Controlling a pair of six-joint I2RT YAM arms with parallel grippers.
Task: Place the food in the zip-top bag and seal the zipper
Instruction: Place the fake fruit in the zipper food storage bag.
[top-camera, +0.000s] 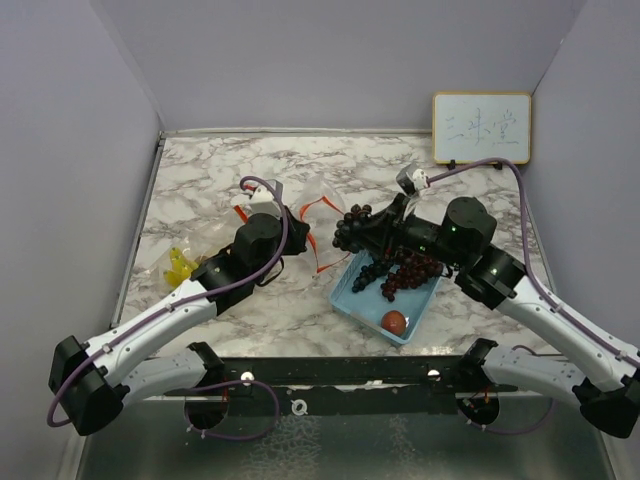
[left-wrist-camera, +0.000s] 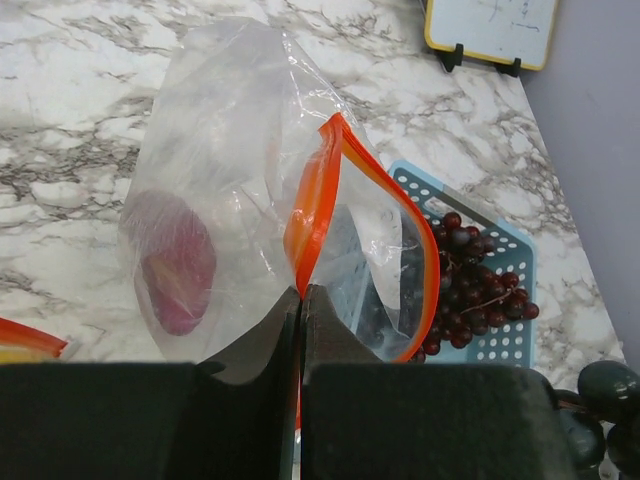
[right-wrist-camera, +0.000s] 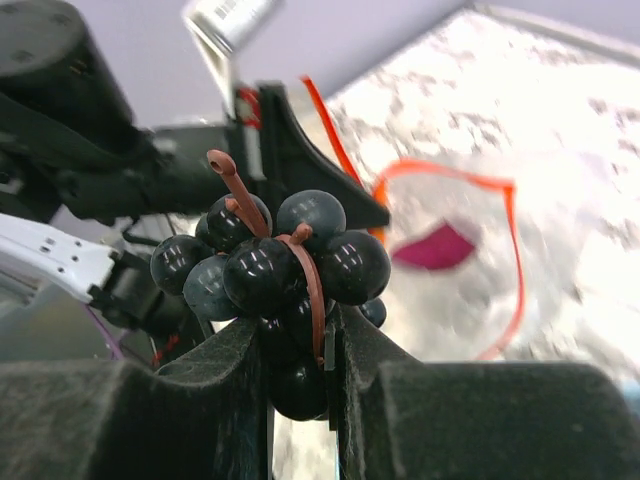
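Observation:
My left gripper (left-wrist-camera: 301, 292) is shut on the orange zipper edge of the clear zip-top bag (left-wrist-camera: 230, 150) and holds its mouth open; it also shows in the top view (top-camera: 292, 228). A magenta oblong piece (left-wrist-camera: 178, 265) lies inside the bag (top-camera: 318, 215). My right gripper (right-wrist-camera: 300, 330) is shut on a dark grape cluster (right-wrist-camera: 270, 265) and holds it in the air just right of the bag mouth (top-camera: 350, 228). Yellow bananas (top-camera: 180, 267) lie on the table at the left. A small red round fruit (top-camera: 394, 321) sits in the light blue basket (top-camera: 352, 297).
The basket (left-wrist-camera: 510, 330) stands right of the bag and also holds a reddish-purple grape bunch (top-camera: 405, 268). A small whiteboard (top-camera: 481, 127) stands at the back right. Walls close in the marble table on the left, back and right.

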